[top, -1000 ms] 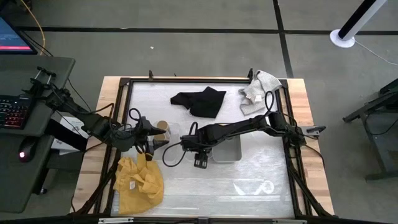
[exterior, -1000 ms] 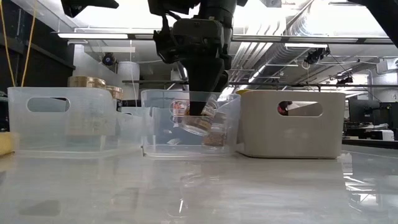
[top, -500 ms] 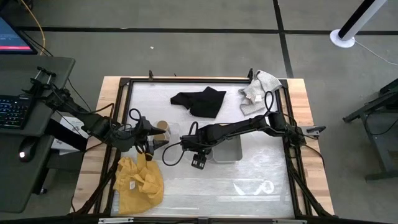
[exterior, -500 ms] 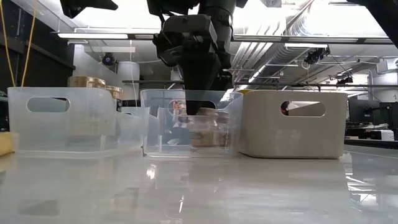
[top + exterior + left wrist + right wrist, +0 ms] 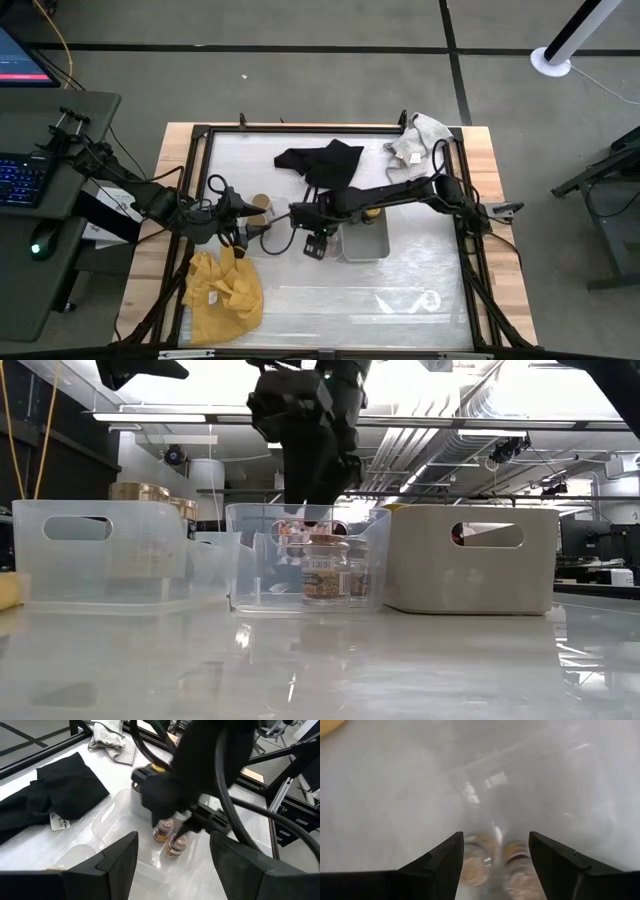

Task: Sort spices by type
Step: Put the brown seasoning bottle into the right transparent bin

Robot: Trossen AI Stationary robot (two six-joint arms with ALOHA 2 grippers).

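Two tiny brownish jars [image 5: 164, 830] [image 5: 175, 846] stand upright side by side on the floor of the middle clear tray [image 5: 262, 565]; the low view shows the nearer one [image 5: 325, 568]. My right gripper [image 5: 302, 215] [image 5: 495, 840] hangs open just above them [image 5: 312, 510], clear of both. My left gripper [image 5: 262, 220] [image 5: 173, 840] waits open beside a tan-topped jar [image 5: 262, 203]. Tan tops [image 5: 140, 492] show in the left clear tray [image 5: 60, 565]. A yellow top [image 5: 150, 768] peeks out behind the right arm. The rest of the jars are hidden.
A grey tray [image 5: 470, 575] [image 5: 365, 243] stands to the right of the clear ones. A black cloth [image 5: 322, 162] lies toward the far edge, a grey cloth [image 5: 415, 140] at the far right corner, a yellow cloth [image 5: 222, 285] at the near left. A black frame [image 5: 300, 128] rims the table.
My right gripper brought a tilted brownish jar down into the middle clear tray, stood it upright beside the other, let go and rose above it, shifting a little toward the far edge. The jar now stands on its base.
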